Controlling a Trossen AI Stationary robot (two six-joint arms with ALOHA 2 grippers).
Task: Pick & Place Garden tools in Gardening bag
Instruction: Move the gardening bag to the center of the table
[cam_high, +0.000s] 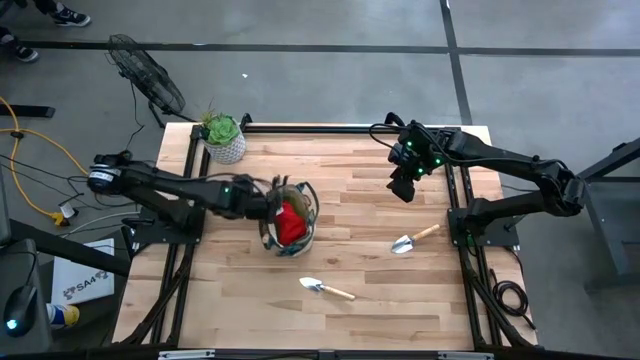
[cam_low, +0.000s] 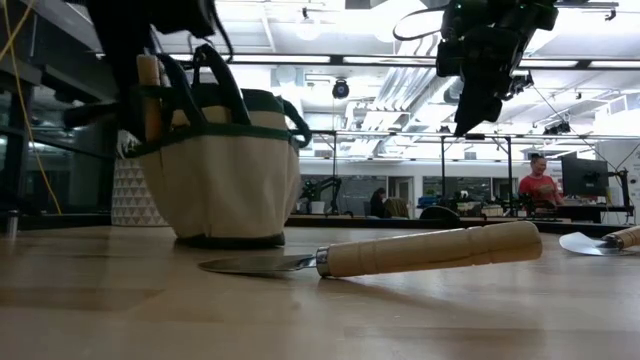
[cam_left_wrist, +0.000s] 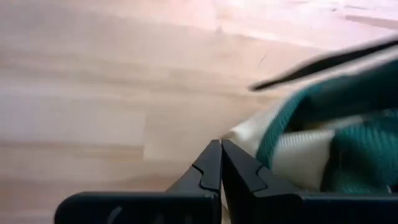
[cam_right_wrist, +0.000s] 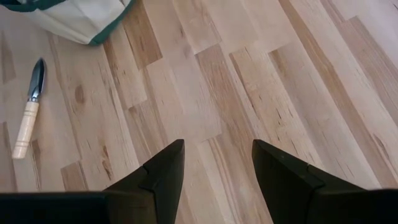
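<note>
The beige gardening bag (cam_high: 290, 225) with green trim stands upright on the table's left half, with a red cloth piece (cam_high: 292, 224) inside it. It also shows in the low view (cam_low: 225, 170). My left gripper (cam_high: 268, 205) is shut at the bag's left rim; its wrist view shows the shut fingertips (cam_left_wrist: 221, 152) beside the beige wall (cam_left_wrist: 298, 158). Two trowels lie flat on the table: one near the front (cam_high: 325, 288) (cam_low: 400, 255), one toward the right (cam_high: 414, 240) (cam_low: 605, 240). My right gripper (cam_high: 404, 182) (cam_right_wrist: 217, 155) is open and empty, high above the far right of the table. My left gripper's shut fingertips stand at the bag's rim on its left side (cam_left_wrist: 249, 134). I cannot tell whether they touch the cloth. Nothing shows between the fingers.
A green plant in a white pot (cam_high: 225, 142) stands at the far left corner, behind the bag. Bare wood lies between the bag and the right arm (cam_high: 350, 190). A pale wooden handle (cam_low: 149, 95) stands upright at the bag's side in the low view.
</note>
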